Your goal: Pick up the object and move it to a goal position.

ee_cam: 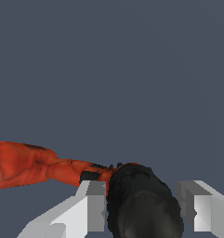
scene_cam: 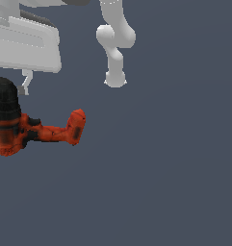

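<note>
Toy power drill (scene_cam: 38, 129) stands on its rear end on the flat grey floor (scene_cam: 161, 182), at the exterior view's left edge. Black nose end points up toward the gripper; the orange-red grip runs out toward the exterior view's right, ending well short of the arm's base post (scene_cam: 115, 77).

Gripper (ee_cam: 146, 207) is right over the drill's black nose (ee_cam: 143, 204). Wrist view: jaws are spread, one white finger (ee_cam: 95, 204) just beside the nose, maybe touching it; the other finger (ee_cam: 201, 209) stands apart from it with a visible gap. So the nose sits between the fingers but off-centre. Not clamped yet. The hand body (scene_cam: 26, 45) hangs just above the drill (only one finger (scene_cam: 26, 81) is visible in the exterior view).

Judgement: step in hand is the grasp, and the lift and carry haven't started.

To do it well:
- centre on the nose first, else the near finger pushes the drill sideways as it closes
- get the pads low on the round nose, at its widest part, not riding the top curve
- the grip side is a long lever off the nose, so expect droop or rotation on lift; squeeze firmly and lift slowly

Goal marker not visible in either view.
</note>
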`<state>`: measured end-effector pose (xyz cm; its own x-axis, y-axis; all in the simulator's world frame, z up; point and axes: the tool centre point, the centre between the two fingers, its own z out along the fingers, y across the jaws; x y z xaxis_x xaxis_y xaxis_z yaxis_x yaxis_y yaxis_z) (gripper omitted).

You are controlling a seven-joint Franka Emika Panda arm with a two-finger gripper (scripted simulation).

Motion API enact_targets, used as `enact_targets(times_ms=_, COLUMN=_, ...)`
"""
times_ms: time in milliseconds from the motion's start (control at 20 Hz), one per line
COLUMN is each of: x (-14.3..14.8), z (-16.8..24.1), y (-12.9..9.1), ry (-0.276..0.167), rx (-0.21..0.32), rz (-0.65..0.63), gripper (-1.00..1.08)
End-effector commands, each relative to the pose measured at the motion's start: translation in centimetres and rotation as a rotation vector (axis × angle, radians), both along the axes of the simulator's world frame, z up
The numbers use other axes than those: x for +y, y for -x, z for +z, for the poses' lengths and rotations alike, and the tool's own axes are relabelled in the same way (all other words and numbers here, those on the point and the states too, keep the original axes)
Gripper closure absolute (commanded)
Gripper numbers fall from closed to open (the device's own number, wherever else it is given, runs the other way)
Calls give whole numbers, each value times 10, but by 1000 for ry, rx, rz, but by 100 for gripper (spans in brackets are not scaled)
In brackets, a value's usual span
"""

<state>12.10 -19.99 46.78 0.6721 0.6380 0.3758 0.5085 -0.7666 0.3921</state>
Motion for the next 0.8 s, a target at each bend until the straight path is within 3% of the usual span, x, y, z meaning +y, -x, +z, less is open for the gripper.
enact_targets(times_ms=0, x=-3, z=12, y=8, ry=4, rx=-11, rz=-1, gripper=108)
enact_targets(times_ms=450, x=-19, z=40, y=56, ry=4, rx=-12, rz=-1, gripper=108)
enact_targets(times_ms=750, x=-26, z=52, y=75, ry=4, rx=-12, rz=-1, gripper=108)
